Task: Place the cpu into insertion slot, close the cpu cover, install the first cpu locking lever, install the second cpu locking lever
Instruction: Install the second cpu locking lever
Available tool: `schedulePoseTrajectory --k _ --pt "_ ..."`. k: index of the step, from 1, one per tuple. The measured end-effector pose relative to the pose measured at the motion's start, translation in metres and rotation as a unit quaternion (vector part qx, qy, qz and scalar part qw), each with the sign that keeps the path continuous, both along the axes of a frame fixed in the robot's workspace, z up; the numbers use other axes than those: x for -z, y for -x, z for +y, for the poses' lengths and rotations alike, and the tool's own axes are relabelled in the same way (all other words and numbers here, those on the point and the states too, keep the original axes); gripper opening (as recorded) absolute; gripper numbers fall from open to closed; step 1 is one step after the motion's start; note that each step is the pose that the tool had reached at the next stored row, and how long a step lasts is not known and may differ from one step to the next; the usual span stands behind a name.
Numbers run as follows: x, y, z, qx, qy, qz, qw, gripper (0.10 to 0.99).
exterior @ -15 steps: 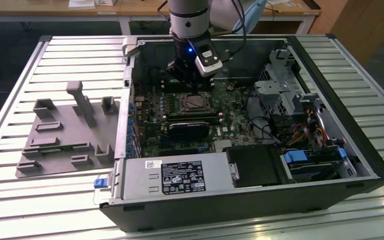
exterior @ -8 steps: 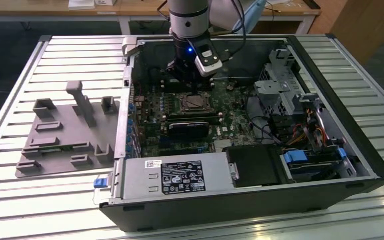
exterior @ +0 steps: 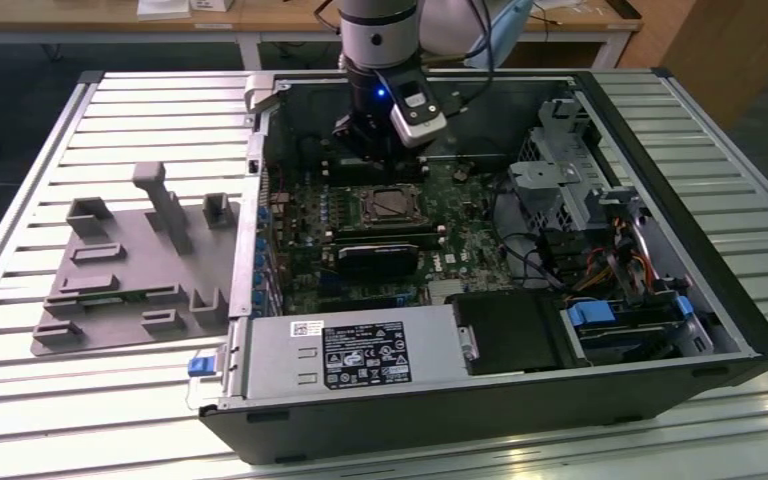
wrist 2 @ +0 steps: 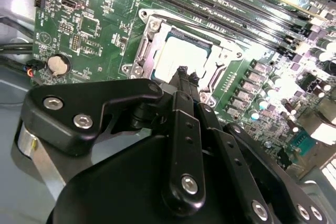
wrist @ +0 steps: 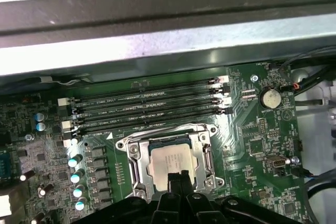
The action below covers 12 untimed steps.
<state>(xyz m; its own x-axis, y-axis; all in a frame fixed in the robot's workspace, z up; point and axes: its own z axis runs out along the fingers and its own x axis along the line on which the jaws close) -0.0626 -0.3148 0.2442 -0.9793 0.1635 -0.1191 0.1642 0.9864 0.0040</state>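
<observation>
The cpu [wrist: 170,160] [wrist 2: 176,59] lies flat in the insertion slot [wrist: 209,157] [exterior: 387,205] on the green motherboard. Its silver top shows through the cut-out of the cpu cover [wrist: 137,165] [wrist 2: 148,39], which lies down over it. A thin wire lever [wrist: 164,131] runs along the socket's edge at right angles to the memory slots. My gripper [wrist: 177,178] [wrist 2: 186,75] [exterior: 371,165] hangs just above the chip's near edge. Its two black fingertips are pressed together and hold nothing.
Long black memory slots [wrist: 147,106] run beside the socket, with a coin battery [wrist: 270,98] nearby. In the exterior view a black card [exterior: 377,258], the power supply [exterior: 344,355] and a drive cage with cables [exterior: 584,180] fill the open case. A grey fixture plate [exterior: 131,270] lies on the table.
</observation>
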Motion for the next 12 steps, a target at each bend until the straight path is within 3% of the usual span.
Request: schedulePoseTrajectory --k 6,12 --pt "-0.0121 0.0 0.0 0.0 0.0 0.0 1.0 0.102" --pt "-0.013 0.0 -0.0001 0.0 0.0 0.0 1.0 0.102"
